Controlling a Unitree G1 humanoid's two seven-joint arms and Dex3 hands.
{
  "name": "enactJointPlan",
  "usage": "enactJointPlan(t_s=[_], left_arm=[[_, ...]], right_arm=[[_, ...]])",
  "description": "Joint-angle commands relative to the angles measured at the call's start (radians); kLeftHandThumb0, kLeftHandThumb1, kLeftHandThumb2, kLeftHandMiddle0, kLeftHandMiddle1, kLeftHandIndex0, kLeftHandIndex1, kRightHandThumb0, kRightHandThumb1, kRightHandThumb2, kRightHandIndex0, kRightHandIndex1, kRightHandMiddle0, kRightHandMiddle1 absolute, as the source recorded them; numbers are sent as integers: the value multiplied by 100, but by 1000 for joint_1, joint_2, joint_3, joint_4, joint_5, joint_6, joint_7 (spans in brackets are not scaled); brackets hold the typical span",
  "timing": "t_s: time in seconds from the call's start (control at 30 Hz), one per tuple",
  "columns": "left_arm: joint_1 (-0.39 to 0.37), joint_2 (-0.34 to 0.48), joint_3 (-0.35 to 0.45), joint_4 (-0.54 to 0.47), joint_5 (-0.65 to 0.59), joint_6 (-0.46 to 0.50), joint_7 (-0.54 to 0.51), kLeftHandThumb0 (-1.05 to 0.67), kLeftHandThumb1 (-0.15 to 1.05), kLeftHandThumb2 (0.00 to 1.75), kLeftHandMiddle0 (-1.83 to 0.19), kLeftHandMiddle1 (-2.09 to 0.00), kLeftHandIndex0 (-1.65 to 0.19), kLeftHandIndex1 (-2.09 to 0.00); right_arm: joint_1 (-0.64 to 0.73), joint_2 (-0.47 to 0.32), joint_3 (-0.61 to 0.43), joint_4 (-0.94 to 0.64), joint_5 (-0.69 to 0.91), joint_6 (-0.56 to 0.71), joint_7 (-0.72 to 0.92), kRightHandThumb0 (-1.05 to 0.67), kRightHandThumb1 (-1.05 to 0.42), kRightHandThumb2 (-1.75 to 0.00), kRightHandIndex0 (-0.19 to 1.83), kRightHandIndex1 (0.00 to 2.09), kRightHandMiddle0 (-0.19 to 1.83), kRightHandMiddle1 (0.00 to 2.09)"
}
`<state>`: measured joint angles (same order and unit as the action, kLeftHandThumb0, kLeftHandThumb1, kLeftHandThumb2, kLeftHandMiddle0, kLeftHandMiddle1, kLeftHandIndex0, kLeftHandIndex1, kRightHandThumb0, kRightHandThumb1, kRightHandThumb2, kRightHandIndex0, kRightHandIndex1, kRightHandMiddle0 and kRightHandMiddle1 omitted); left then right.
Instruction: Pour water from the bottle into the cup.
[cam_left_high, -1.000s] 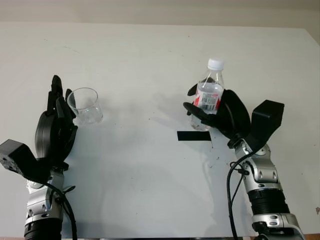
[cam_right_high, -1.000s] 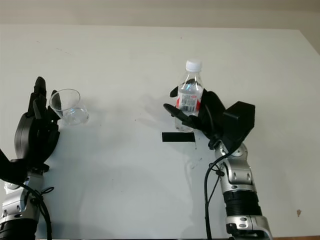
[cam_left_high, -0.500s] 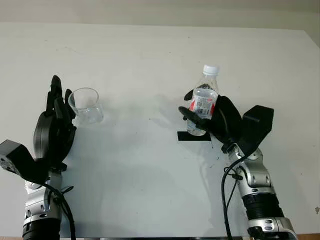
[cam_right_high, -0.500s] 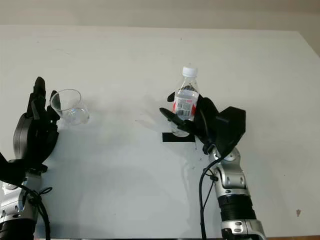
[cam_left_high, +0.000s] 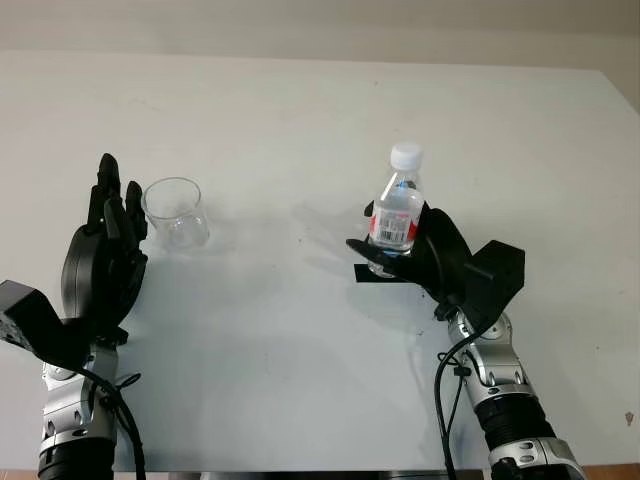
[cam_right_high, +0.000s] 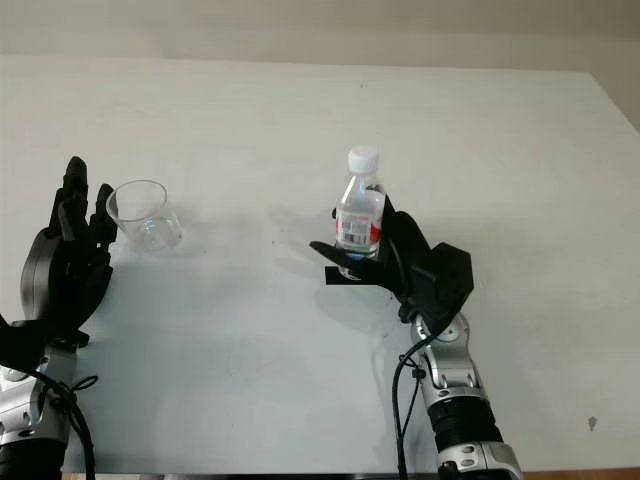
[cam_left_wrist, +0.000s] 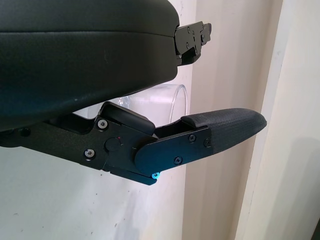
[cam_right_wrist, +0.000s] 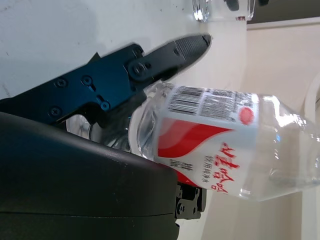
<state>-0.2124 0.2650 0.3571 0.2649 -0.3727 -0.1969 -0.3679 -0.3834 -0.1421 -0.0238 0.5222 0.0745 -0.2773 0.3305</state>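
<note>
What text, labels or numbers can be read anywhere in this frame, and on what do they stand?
Bottle label, held in the right hand: red Chinese characters on the white part, too distorted to read reliably.
Same label: a barcode and fine print, too small to read.
Cup, table, left hand: no text.

Both arms end in matte black parts: the left hand (cam_left_high: 102, 255) and the right hand (cam_left_high: 425, 250) have smooth, rounded shells and jointed, flat-sided fingers (cam_left_wrist: 220, 130) fastened with small round screws (one spot near a joint glints blue-green). A boxy black block (cam_left_high: 492, 280) sits at each wrist. Below it the forearms (cam_left_high: 505, 395) are silver metal with ribbed black collars, and thin black cables (cam_left_high: 440, 400) loop loosely alongside them.
</note>
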Motion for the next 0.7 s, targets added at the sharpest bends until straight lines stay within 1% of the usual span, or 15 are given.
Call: enactJointPlan(t_s=[0.0, 0.03, 0.07, 0.17, 0.23, 0.3, 0.33, 0.37, 0.4, 0.43, 0.47, 0.5, 0.57, 0.67], left_arm=[[7, 9, 3, 3, -3, 2, -3, -81, 105, 70, 19, 0, 19, 0], [8, 9, 4, 3, -5, 2, -6, -81, 105, 70, 19, 0, 19, 0], [7, 11, 5, 4, -5, 2, -6, -80, 105, 70, 19, 0, 19, 0], [7, 16, 7, 7, -8, 2, -9, -81, 105, 69, 19, 0, 19, 0], [6, 18, 9, 8, -13, 7, -14, -81, 105, 69, 19, 0, 19, 0], [5, 18, 11, 7, -14, 11, -14, -81, 105, 69, 19, 0, 19, 0], [6, 18, 10, 6, -12, 10, -15, -81, 105, 69, 19, 0, 19, 0], [5, 18, 11, 8, -11, 8, -16, -81, 105, 69, 19, 0, 19, 0], [5, 18, 11, 10, -10, 5, -17, -81, 105, 69, 19, 0, 19, 0], [3, 18, 10, 13, -9, 1, -19, -81, 105, 70, 19, 0, 19, 0], [2, 18, 10, 15, -8, -1, -19, -81, 105, 70, 19, 0, 19, 0], [1, 18, 10, 16, -8, -1, -20, -81, 105, 70, 19, 0, 19, 0], [1, 19, 8, 15, -8, 4, -22, -81, 105, 71, 19, 0, 19, 0], [-2, 19, 8, 17, -11, 10, -24, -81, 105, 71, 19, 0, 19, 0]], right_arm=[[70, 24, 8, 60, 14, 17, 20, -52, -103, -6, 5, 197, -5, 198], [75, 27, 9, 62, 17, 18, 24, -53, -102, -6, 6, 188, -4, 188], [79, 29, 11, 63, 19, 19, 27, -54, -102, -5, 6, 183, -3, 184], [91, 34, 17, 60, 18, 15, 32, -55, -100, -5, -1, 173, -4, 175], [94, 32, 18, 63, 21, 13, 48, -54, -99, -5, -1, 158, -6, 169], [96, 24, 21, 69, 15, 5, 64, -55, -97, -5, 2, 123, -11, 144], [97, 17, 27, 73, 3, -6, 70, -56, -96, -5, 4, 93, -12, 120], [97, 8, 32, 84, -5, -25, 83, -61, -95, -5, 2, 49, -14, 81], [96, 0, 35, 97, -10, -47, 98, -64, -94, -5, -2, 28, -13, 55], [94, -8, 38, 110, -17, -66, 105, -67, -93, -5, -10, 14, -16, 37], [92, -17, 41, 124, -28, -85, 107, -75, -92, -5, -16, 6, -18, 15], [90, -24, 40, 136, -34, -102, 109, -80, -92, -5, -17, 3, -19, 8], [83, -37, 32, 161, -45, -132, 97, -90, -95, -7, -19, 1, -19, 2], [71, -51, 4, 166, -36, -143, 73, -97, -98, -7, -19, 0, -19, 0]])
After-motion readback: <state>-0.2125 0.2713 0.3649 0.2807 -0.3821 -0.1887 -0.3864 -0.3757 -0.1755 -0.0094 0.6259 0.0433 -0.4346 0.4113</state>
